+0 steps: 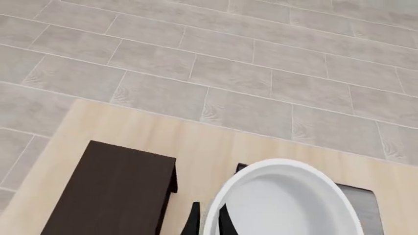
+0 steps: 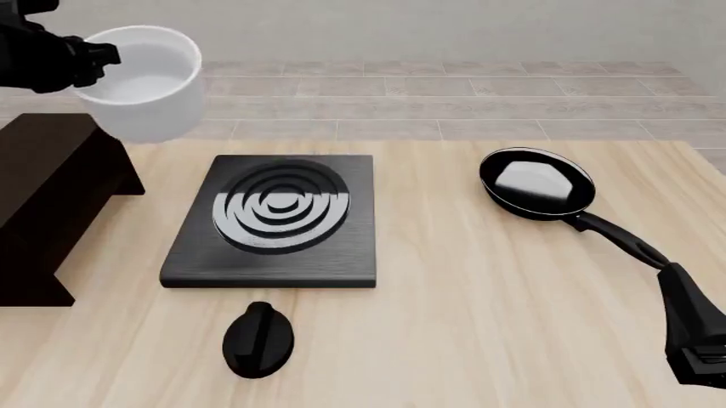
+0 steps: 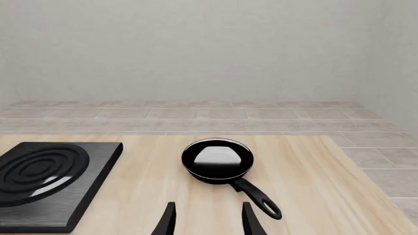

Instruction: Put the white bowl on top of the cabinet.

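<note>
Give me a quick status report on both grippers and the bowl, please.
Left gripper shut on white bowl, held in the air beside the cabinet, not yet over its top. Right gripper open, idle near frying pan. Cabinet top bare.

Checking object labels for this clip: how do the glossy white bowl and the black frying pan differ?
The deep white bowl is lifted in the left gripper; the shallow black frying pan lies on the table. The pan has a long handle, the bowl none. Both are round and similarly wide.
</note>
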You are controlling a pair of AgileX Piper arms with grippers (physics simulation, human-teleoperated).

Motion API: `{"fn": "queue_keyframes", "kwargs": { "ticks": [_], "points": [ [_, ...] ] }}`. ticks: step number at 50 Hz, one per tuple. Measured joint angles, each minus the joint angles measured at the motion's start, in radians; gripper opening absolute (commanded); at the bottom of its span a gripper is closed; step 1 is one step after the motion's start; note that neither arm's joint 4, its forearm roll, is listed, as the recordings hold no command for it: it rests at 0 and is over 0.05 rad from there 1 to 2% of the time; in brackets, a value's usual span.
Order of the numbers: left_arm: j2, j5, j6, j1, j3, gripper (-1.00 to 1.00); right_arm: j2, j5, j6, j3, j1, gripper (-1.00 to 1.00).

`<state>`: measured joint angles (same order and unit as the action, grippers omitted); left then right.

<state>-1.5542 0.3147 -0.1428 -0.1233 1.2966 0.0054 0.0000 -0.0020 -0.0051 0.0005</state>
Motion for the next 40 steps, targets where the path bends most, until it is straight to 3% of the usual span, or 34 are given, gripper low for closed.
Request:
{"fn": "queue_keyframes", "kwargs": {
  "ticks": [40],
  "points": [
    [0.093, -0.006, 0.028, -0.182, -0.090, -1.00, 0.000, 0.000, 0.000, 0.000, 0.000, 1.00]
  ]
}}
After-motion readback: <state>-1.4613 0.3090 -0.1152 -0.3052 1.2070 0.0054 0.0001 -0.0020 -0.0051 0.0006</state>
